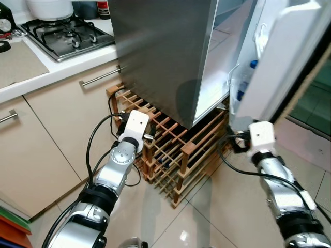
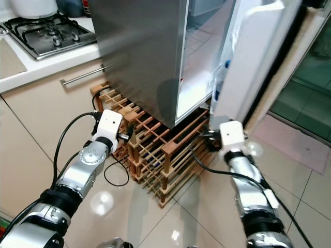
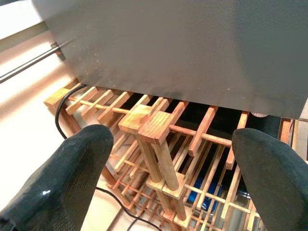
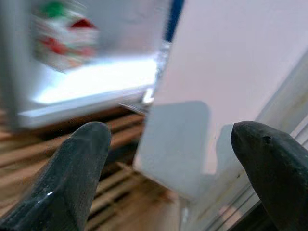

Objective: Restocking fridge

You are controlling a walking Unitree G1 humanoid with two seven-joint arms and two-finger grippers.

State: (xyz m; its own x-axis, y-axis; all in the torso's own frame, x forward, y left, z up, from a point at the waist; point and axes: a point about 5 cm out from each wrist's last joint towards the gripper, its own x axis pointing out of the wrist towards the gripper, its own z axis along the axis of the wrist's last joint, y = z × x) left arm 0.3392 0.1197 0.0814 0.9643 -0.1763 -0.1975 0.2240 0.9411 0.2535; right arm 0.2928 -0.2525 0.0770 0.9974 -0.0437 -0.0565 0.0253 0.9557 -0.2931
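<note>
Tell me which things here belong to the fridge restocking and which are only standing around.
For the job:
- fridge, standing on a wooden rack
- fridge door, open
- bottle with a blue cap in the door shelf
- left hand, open, at the rack
- right hand, open, at the door's lower corner

Standing around:
- wooden rack
- stove
- black cable
- cabinet

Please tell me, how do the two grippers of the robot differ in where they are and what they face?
The left gripper hangs over the wooden rack under the fridge, while the right gripper faces the lower corner of the open fridge door. The left gripper is beside the fridge's grey side; the right gripper is nearer the lit interior. Both are open and hold nothing.
</note>
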